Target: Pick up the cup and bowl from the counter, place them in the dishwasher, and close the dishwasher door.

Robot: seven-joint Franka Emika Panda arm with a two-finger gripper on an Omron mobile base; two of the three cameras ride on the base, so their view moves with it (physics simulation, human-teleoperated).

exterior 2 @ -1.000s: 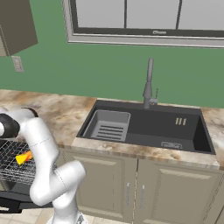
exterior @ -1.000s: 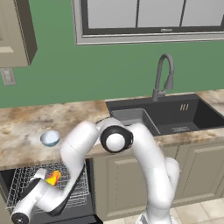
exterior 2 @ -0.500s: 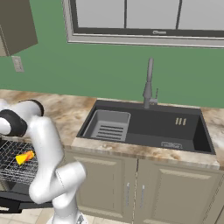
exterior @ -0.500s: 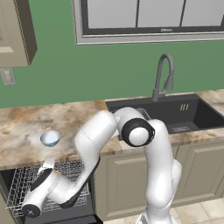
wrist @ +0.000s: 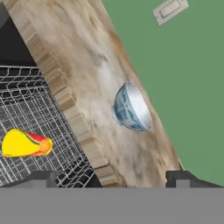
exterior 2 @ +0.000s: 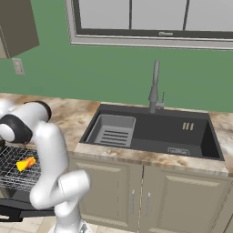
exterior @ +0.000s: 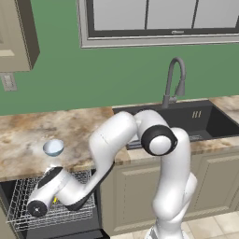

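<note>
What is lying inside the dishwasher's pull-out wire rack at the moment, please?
The cup lies on its side in the wire rack. In the left base view, the arm covers part of the rack.

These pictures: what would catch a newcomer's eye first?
Likely the bright yellow cup, lying on its side in the dishwasher's pulled-out wire rack. Next, the pale bowl alone on the marbled counter just above that rack. The open, empty gripper is near the rack.
</note>
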